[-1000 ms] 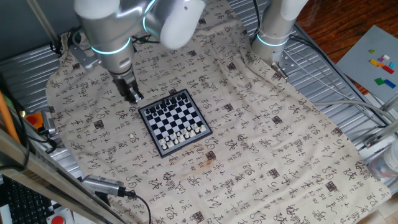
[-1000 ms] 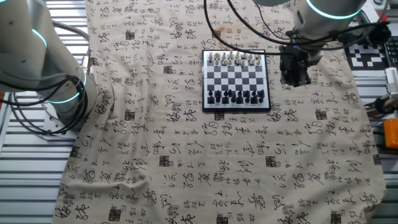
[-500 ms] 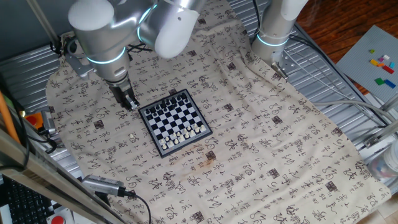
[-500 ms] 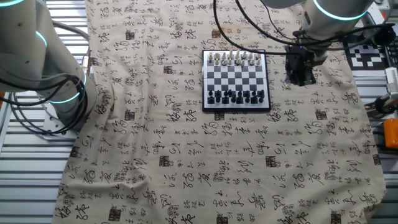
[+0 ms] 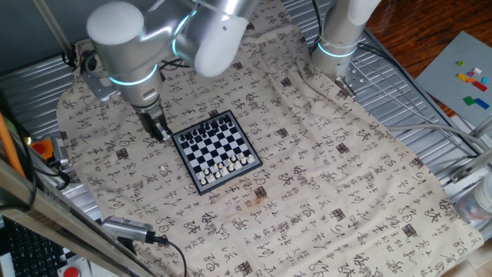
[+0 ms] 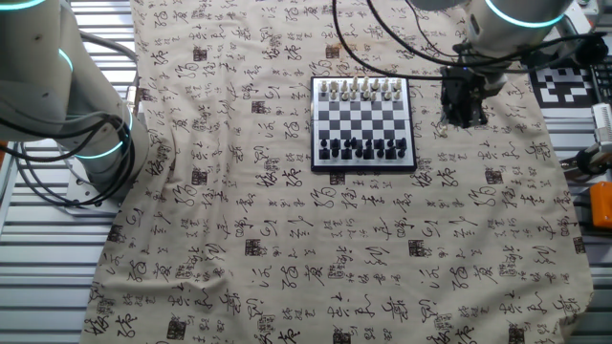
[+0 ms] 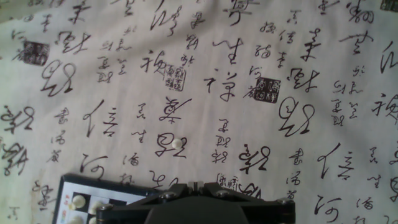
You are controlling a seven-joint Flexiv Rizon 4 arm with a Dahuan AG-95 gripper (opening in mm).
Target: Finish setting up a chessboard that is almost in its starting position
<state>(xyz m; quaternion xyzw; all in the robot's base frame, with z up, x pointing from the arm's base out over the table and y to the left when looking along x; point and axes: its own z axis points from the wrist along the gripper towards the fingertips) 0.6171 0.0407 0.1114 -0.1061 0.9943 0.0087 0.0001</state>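
Just off chessboard's point(image 5: 214, 151) corner: gripper point(image 5: 161, 131) low over calligraphy cloth point(image 5: 323, 177), finger gap unreadable, nothing seen held. Board square, no long axis; white row point(image 6: 360, 91) and dark row point(image 6: 363, 148) on opposite edges. Lone white piece point(image 7: 178, 144) on cloth nearby.

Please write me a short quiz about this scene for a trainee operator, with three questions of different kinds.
1. True or false: the gripper hangs directly over the chessboard.
2. Multiple choice: where does the loose white piece lie?
A) on the patterned cloth, off the board
B) on a square of the board
C) between the jaws
3. Fill in: in the other fixed view, the row of white pieces stands along the board edge nearer the ___ of the picture.

Key:
1. False: it is beside the board, over the cloth.
2. A
3. top
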